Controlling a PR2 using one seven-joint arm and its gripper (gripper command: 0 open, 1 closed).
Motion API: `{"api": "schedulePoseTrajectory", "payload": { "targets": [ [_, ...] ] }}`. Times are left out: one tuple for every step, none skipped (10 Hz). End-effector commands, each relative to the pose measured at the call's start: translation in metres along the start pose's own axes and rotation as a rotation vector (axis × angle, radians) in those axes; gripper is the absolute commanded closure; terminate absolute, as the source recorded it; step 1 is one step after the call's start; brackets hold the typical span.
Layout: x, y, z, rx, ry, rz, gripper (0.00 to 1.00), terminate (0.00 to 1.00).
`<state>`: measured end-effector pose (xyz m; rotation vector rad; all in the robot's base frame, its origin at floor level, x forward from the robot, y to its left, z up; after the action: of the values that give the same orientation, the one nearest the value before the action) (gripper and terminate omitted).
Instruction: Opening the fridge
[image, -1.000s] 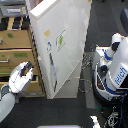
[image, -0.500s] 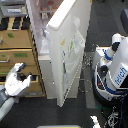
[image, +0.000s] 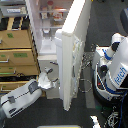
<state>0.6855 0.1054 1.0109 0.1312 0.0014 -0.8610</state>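
The tall white fridge (image: 50, 62) stands at the middle of the exterior view with its large upper door (image: 75, 45) swung wide open, so the door is seen almost edge-on. Behind it the white shelved interior (image: 47, 27) shows, with items on the top shelves. My arm reaches in from the lower left, and its gripper (image: 48, 76) sits low beside the door's inner edge, in front of the fridge's lower part. The picture is too blurred to show how the fingers stand, or whether they touch the door.
A tan wooden drawer cabinet (image: 15, 47) stands at the exterior view's left of the fridge. The white-and-blue robot body (image: 116, 70) fills the right side, with cables (image: 89, 82) between it and the door. Dark floor lies below.
The fridge door has swung much further open, exposing the interior. My gripper has moved from beside the cabinet toward the exterior view's right, up to the door's inner edge.
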Motion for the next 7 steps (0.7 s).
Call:
{"api": "schedulePoseTrajectory", "payload": {
  "targets": [
    [0.224,-0.389,0.214,0.047,-0.113,-0.305,0.0,0.0],
    [0.175,-0.503,0.302,0.022,-0.219,-0.472,0.0,0.0],
    [0.152,-0.54,0.331,0.016,-0.265,-0.539,0.0,0.0],
    [0.118,-0.591,0.368,-0.017,-0.323,-0.627,0.0,0.0],
    [0.136,-0.575,0.358,-0.049,-0.361,-0.672,0.0,0.0],
    [0.192,-0.523,0.32,-0.09,-0.41,-0.732,0.0,0.0],
    [0.224,-0.48,0.287,-0.081,-0.413,-0.728,0.0,0.0]
  ]
}}
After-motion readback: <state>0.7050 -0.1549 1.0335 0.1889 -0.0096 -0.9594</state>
